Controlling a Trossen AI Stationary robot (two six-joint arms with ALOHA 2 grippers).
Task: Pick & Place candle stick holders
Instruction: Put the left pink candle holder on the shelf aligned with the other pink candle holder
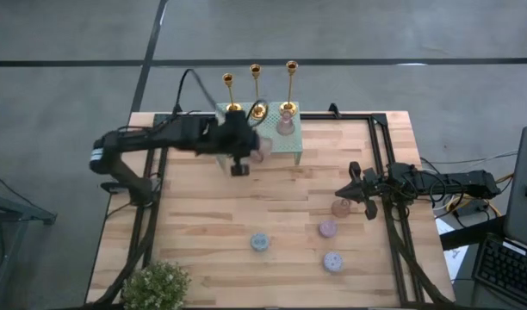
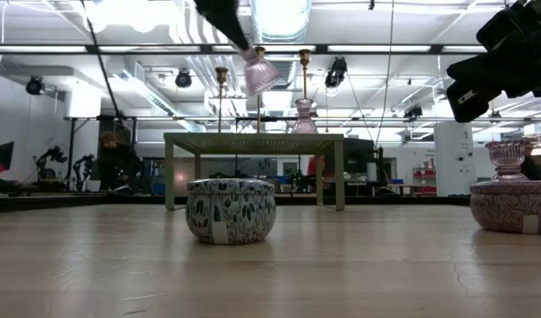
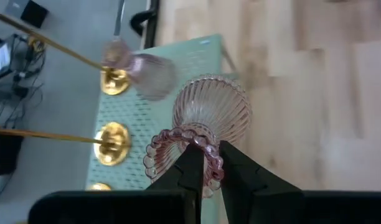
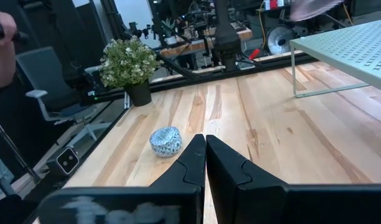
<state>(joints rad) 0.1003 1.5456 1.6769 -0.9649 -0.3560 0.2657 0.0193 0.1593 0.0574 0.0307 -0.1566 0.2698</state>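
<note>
While the left gripper (image 3: 206,163) hangs above the pale green perforated stand (image 1: 289,142) at the far edge of the table (image 1: 203,224), its jaws are clamped on the beaded rim of a ribbed pink glass holder (image 3: 209,118), carried tilted rather than upright. That tilt suits a rim grip: the piece hangs clear of the stand's top, seemingly on approach for setting down. A second pink glass holder (image 1: 285,125) already stands on the stand. The three gold candlesticks (image 1: 256,86) stand upright in a row along the stand's far side, untouched, so any lowering must stay clear of their stems. The right gripper (image 4: 205,158) waits near the table's right edge, jaws closed on nothing. Three small tins (image 1: 260,242) and a further pink piece (image 1: 341,207) lie on the near half.
</note>
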